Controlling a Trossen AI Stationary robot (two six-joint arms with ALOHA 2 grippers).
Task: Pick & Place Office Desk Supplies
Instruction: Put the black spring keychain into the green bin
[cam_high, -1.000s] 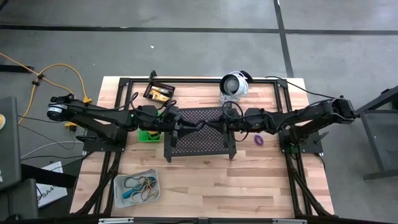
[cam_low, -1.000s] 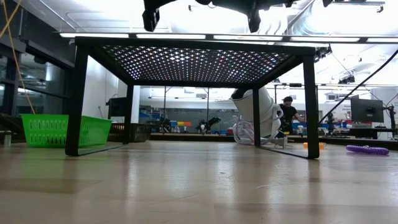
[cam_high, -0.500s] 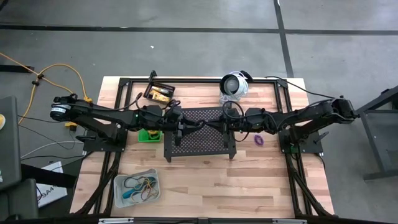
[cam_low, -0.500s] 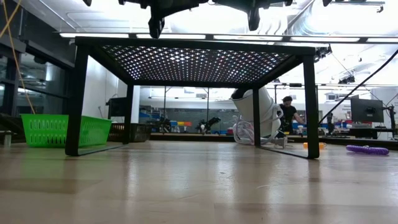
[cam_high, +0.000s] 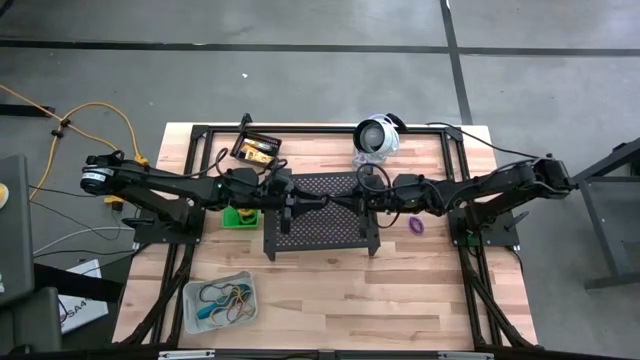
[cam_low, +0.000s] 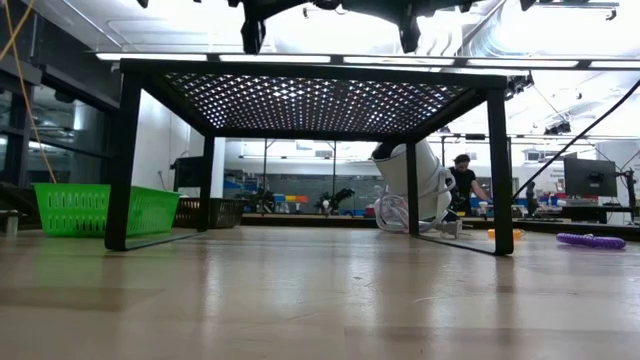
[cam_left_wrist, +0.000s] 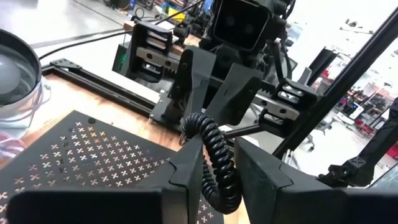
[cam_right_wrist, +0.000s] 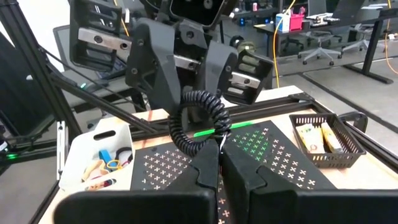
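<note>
Black coiled loop (cam_left_wrist: 214, 163) between both grippers.

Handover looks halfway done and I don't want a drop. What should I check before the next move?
1. Right pincer shut on black coil: ok.
2. Left pincer's hold on coil: cannot tell.
3. Coil lifted off perforated stand: ok.
4. Clear bin unobstructed: ok.
5. Purple loop binned: not ok, lies on table beside stand.

Green bin (cam_high: 236, 217) half under arm
</note>
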